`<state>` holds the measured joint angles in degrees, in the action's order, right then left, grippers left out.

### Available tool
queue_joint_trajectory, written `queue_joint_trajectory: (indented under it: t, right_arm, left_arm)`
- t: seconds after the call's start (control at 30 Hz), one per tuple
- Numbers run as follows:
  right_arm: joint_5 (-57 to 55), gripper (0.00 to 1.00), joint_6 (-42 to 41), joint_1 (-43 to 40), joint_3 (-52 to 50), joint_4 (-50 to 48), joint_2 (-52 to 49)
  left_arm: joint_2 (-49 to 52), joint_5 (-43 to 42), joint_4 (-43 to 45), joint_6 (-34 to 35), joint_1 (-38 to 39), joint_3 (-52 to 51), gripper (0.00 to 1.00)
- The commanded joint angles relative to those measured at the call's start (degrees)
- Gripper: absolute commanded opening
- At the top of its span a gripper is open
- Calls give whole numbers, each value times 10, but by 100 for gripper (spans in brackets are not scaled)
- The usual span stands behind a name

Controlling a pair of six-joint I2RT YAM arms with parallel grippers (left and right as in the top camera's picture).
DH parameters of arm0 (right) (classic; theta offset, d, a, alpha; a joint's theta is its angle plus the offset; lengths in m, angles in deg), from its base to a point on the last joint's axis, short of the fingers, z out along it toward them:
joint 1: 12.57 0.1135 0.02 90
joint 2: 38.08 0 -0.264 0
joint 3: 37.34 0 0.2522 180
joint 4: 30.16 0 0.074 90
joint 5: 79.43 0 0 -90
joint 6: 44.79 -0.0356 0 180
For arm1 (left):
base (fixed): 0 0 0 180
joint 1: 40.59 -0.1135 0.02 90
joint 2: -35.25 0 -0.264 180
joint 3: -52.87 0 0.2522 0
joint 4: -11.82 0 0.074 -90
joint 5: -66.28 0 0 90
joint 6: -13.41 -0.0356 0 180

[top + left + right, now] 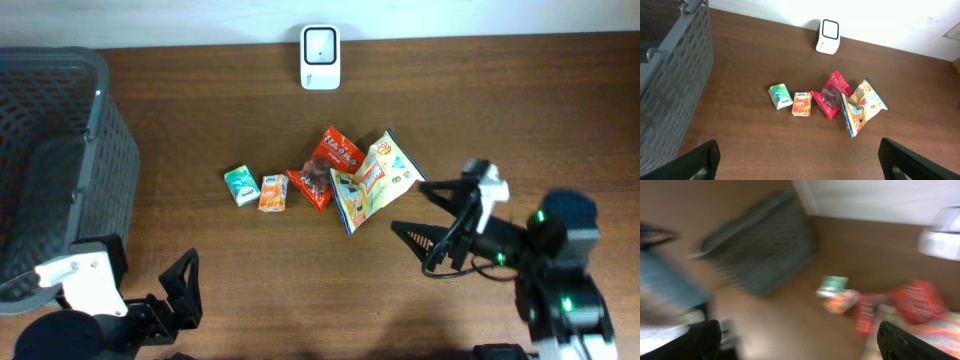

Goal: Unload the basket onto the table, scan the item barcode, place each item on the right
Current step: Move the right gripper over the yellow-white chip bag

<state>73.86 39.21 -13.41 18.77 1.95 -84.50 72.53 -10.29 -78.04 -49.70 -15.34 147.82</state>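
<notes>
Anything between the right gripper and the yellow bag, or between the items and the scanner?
Nothing visible. The right gripper, jaws open, sits just right of the yellow bag with only bare table between them. Bare wood also lies between the row of items and the scanner.

We see a green pack [241, 186], an orange carton [272, 193], a red bag [325, 167] and a yellow bag [372, 181] lying in a row; the white scanner [320, 58] stands upright behind them.

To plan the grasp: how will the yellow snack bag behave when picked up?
The yellow snack bag looks puffy and creased, so probably light and floppy. Its glossy film may slip. It lies against the red packet, so pushing might shift both.
</notes>
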Motion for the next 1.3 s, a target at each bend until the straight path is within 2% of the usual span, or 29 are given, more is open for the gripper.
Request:
queue_joint_trajectory:
  t: [0.0, 0.03, 0.1, 0.13, 0.17, 0.33, 0.4, 0.47, 0.5, 0.57, 0.63, 0.7, 0.8, 1.0, 1.03, 1.07, 1.13, 1.17, 1.27]
  right_arm:
    - [256, 99, -10, -3, 16, -67, -74]
    - [253, 99, -57, -3, 17, -89, -94]
    - [235, 84, -145, -3, 17, -137, -123]
    - [229, 75, -164, -3, 17, -158, -130]
    - [214, 72, -184, -3, 17, -175, -134]
    - [91, 72, -239, -3, 25, -194, -128]
    - [27, 70, -245, -3, 35, -161, -128]
    - [-84, 61, -241, -3, 52, -79, -128]
    - [-153, 60, -224, 0, 66, -24, -128]
    - [-341, 68, -190, 21, 109, 99, -130]
    - [-488, 68, -164, 50, 163, 202, -145]
    - [-571, 68, -137, 77, 226, 290, -177]
    - [-558, 78, -89, 117, 310, 383, -252]
    - [-502, 78, -91, 157, 320, 321, -333]
    - [-502, 73, -91, 159, 320, 311, -348]
    - [-502, 61, -96, 159, 320, 302, -367]
    - [-502, 29, -123, 159, 320, 289, -400]
    - [-501, 19, -139, 159, 320, 282, -419]
    - [-480, 7, -144, 159, 320, 264, -464]
  left_arm:
    - [0, -4, 1, 5, -3, -3, 99]
    - [0, -4, 2, 5, -3, -3, 99]
    - [0, -4, 1, 5, -3, -3, 99]
    - [0, -4, 1, 5, -3, -3, 99]
    - [0, -4, 1, 5, -3, -3, 99]
    - [0, -4, 1, 5, -3, -3, 99]
    - [0, -4, 1, 5, -3, -3, 99]
    - [0, -4, 1, 5, -3, -3, 99]
    - [0, -4, 2, 5, -3, -3, 99]
    - [0, -4, 1, 5, -3, -3, 99]
    - [0, -4, 2, 5, -3, -3, 99]
    - [0, -4, 1, 5, -3, -3, 99]
    - [0, -4, 1, 5, -3, -3, 99]
    - [0, -4, 1, 5, -3, -3, 99]
    - [0, -4, 1, 5, -3, -3, 99]
    - [0, -4, 1, 5, -3, -3, 99]
    - [0, -4, 1, 5, -3, -3, 99]
    - [0, -4, 1, 5, -3, -3, 99]
    - [0, -4, 1, 5, -3, -3, 99]
